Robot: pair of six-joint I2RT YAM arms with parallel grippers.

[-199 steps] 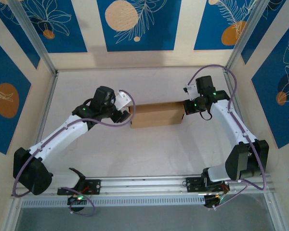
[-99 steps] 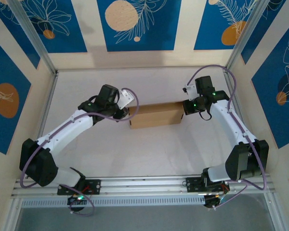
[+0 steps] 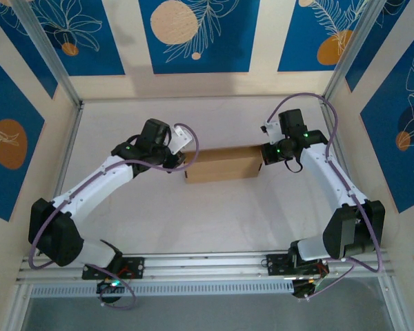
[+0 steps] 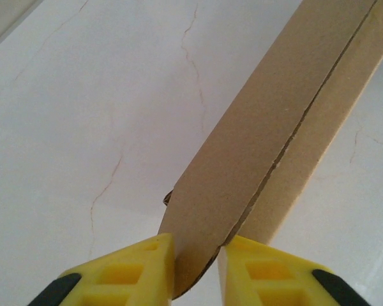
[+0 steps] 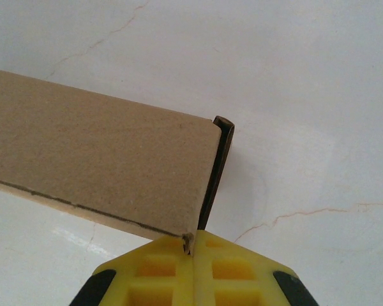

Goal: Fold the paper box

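White marbled tabletop (image 3: 214,214) has the paper box (image 3: 224,164) at its middle, between 2 grippers. The left gripper (image 4: 196,274) jaws are closing around its left end, and the right gripper (image 5: 190,252) jaws pinch its right corner.

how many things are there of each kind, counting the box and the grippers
plain brown kraft cardboard box: 1
yellow-fingered two-finger grippers: 2 (left gripper, right gripper), the right one closed on an end of the box, the left one still closing
total: 3
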